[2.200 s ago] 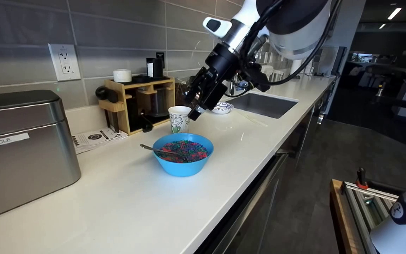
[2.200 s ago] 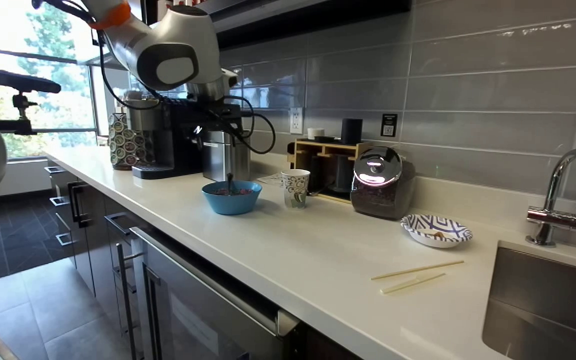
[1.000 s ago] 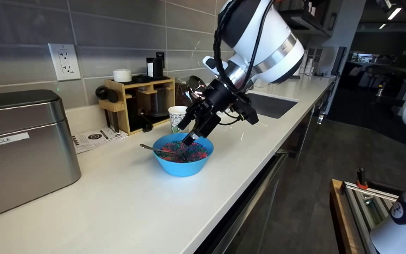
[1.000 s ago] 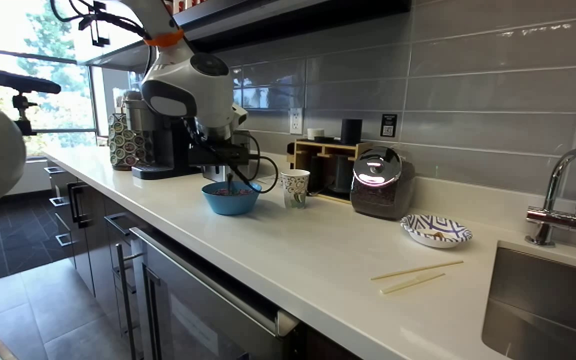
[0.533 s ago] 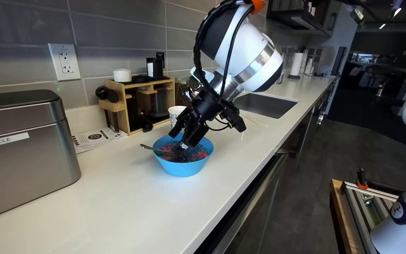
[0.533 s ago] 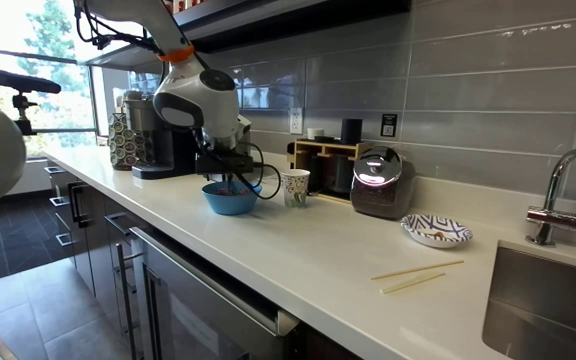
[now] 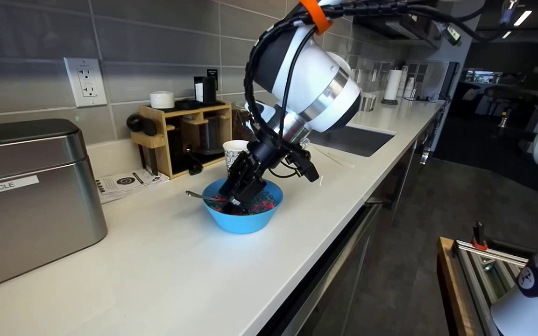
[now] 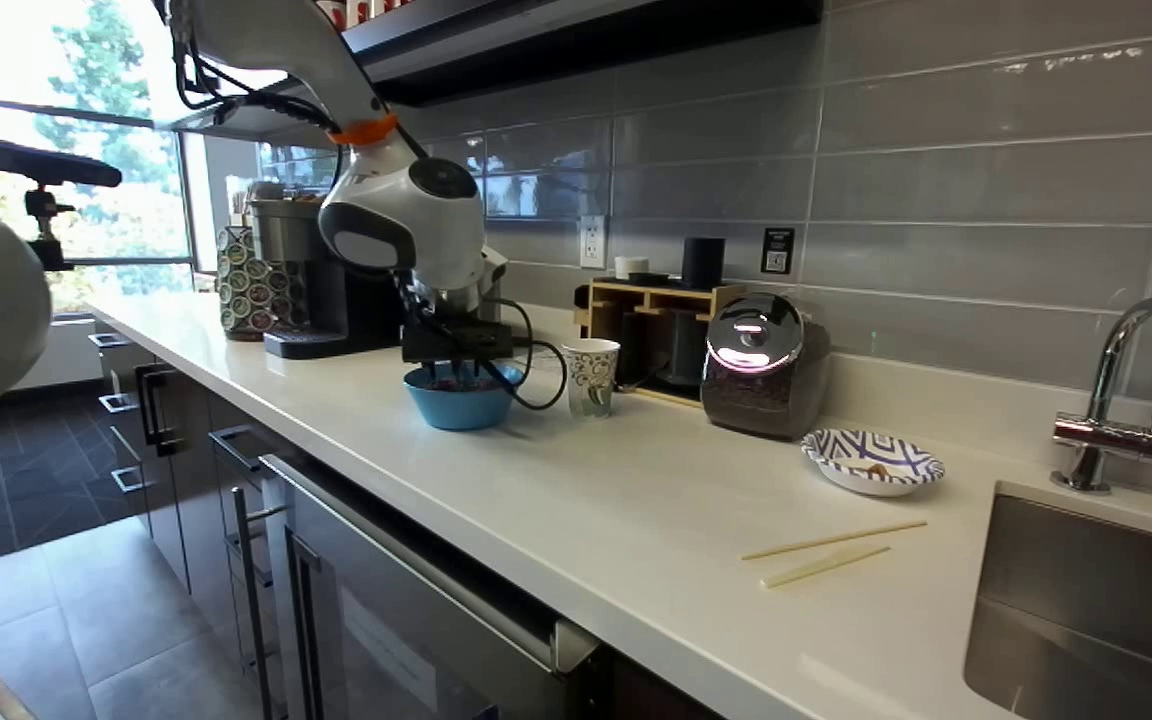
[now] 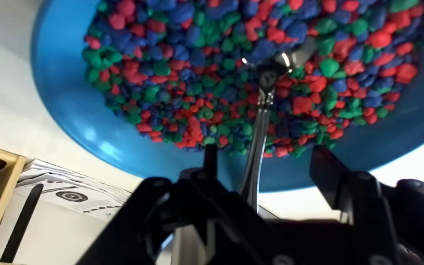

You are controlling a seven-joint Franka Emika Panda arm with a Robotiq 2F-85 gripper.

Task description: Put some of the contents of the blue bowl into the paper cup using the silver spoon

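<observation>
The blue bowl [image 7: 241, 225] stands on the counter, and in the wrist view its contents [image 9: 197, 82] form a loose heap of red, blue and green pieces. The silver spoon [image 9: 259, 140] leans in it, its head partly in the pieces and its handle over the rim. My gripper [image 9: 265, 155] reaches down into the bowl from above. Its fingers [image 9: 211, 158] stand apart on both sides of the spoon handle, with a gap to each side. Close behind the bowl is the patterned white paper cup [image 8: 591, 378], upright; its inside is hidden.
A steel recycle bin [image 7: 40, 200] and a wooden organizer [image 7: 159, 151] stand along the wall. Beyond the cup are a jar [image 8: 766, 395], a patterned paper bowl [image 8: 871, 482], pale sticks [image 8: 831, 542] and a sink [image 8: 1086, 610]. A coffee machine [image 8: 326, 345] stands behind the blue bowl.
My gripper has come down from beside the cup into the blue bowl, around the spoon handle. Its fingers look nearer together than half a second ago. Bowl, spoon and cup have stayed put.
</observation>
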